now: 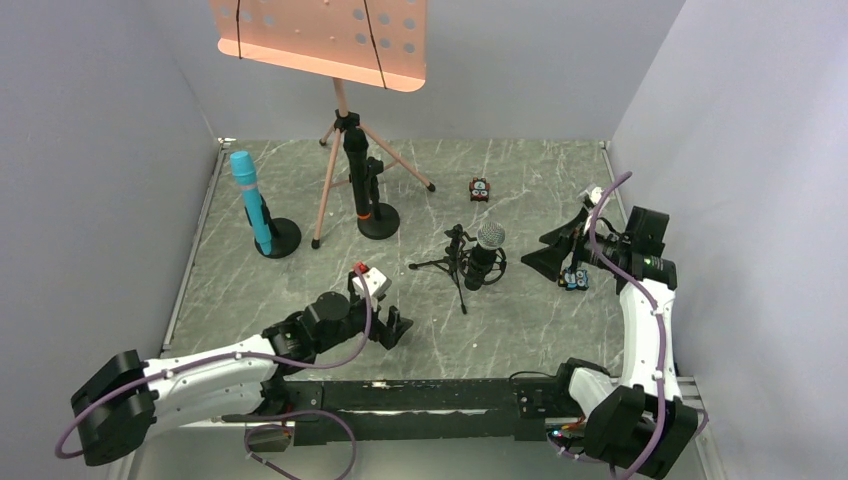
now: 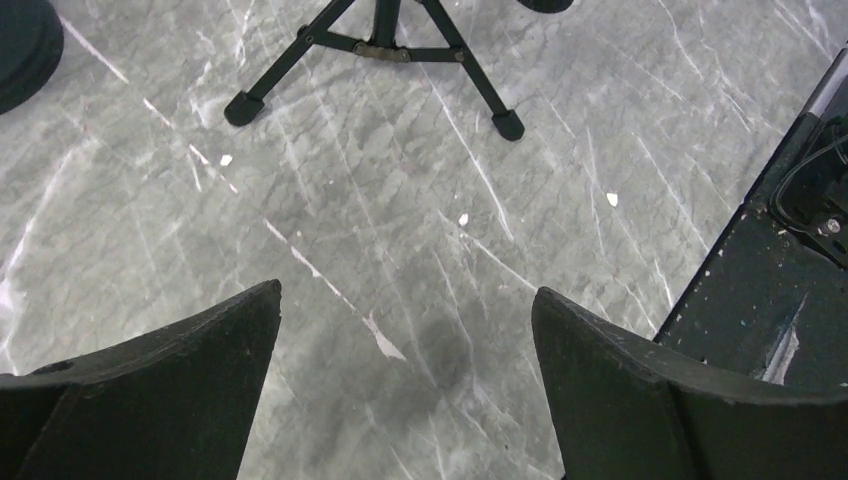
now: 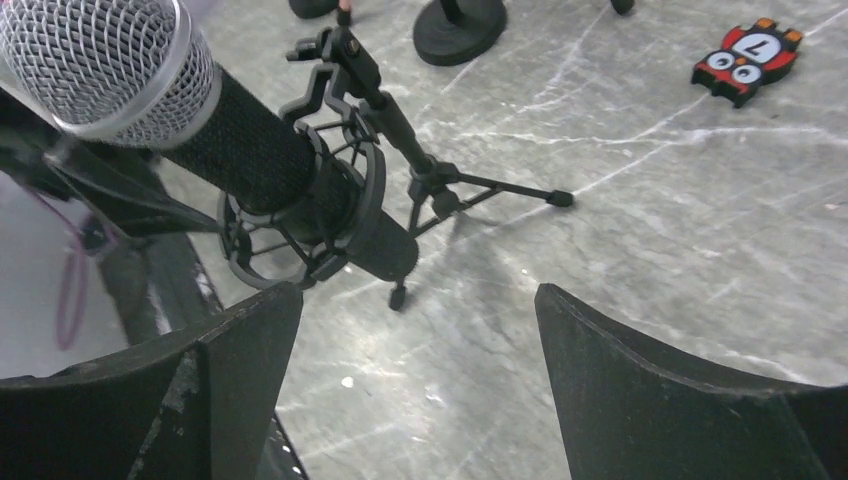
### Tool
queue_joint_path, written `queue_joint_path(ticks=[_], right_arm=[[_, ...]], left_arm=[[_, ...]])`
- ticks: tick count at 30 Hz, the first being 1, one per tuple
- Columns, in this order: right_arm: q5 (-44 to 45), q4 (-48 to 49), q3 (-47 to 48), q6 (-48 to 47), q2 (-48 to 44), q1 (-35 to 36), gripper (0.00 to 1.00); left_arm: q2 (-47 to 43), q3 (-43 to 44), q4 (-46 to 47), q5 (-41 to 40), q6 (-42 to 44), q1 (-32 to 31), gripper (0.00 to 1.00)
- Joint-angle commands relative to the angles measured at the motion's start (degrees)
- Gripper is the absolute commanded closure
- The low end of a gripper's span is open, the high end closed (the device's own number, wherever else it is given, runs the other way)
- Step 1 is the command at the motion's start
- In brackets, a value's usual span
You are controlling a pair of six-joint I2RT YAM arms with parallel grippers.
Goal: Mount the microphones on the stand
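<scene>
The cyan-blue microphone (image 1: 246, 196) stands upright in a black round-base stand (image 1: 280, 239) at the left. The black microphone with an orange ring (image 1: 358, 178) stands upright in a second round-base stand (image 1: 379, 221). The black microphone with a silver mesh head (image 1: 488, 243) sits in a shock mount on a small black tripod (image 1: 452, 264); it also shows in the right wrist view (image 3: 120, 70). My left gripper (image 1: 397, 326) (image 2: 407, 290) is open and empty over bare table. My right gripper (image 1: 540, 252) (image 3: 420, 290) is open and empty, just right of the mesh microphone.
A music stand with an orange perforated desk (image 1: 320, 35) stands at the back on a pink tripod. A red toy block (image 1: 480, 189) (image 3: 747, 60) lies behind the small tripod. A small blue block (image 1: 575, 281) lies under my right arm. Grey walls enclose the table.
</scene>
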Motion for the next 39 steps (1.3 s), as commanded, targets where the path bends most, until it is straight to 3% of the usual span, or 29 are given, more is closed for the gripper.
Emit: queue_joint_path(ticks=[1, 4, 10, 16, 23, 29, 39], right_arm=[[-5.7, 8.9, -2.1, 13.9, 1.6, -1.0, 0.09], [-8.9, 16.0, -4.9, 22.9, 2.8, -0.9, 0.1], [-13.9, 18.2, -8.2, 27.0, 4.8, 0.6, 0.12], [-13.5, 28.3, -11.1, 36.5, 6.4, 6.4, 0.16], [-14.9, 26.3, -10.1, 33.2, 10.1, 8.9, 0.28], [-15.9, 29.7, -10.7, 36.3, 10.7, 10.8, 0.39], [-17.9, 34.1, -12.2, 40.1, 10.9, 10.9, 0.54]], left_arm=[[4.7, 0.4, 12.4, 3.9, 4.4, 1.6, 0.01], [9.5, 2.1, 15.2, 5.8, 5.9, 2.8, 0.01], [18.5, 7.5, 21.3, 8.2, 10.8, 3.5, 0.01], [25.3, 13.0, 25.6, 9.7, 15.6, 5.6, 0.01], [34.3, 19.1, 29.7, 14.9, 19.0, 8.1, 0.04], [41.1, 21.7, 38.6, 15.8, 20.9, 8.5, 0.07], [47.2, 26.5, 41.0, 14.8, 19.7, 8.5, 0.16]])
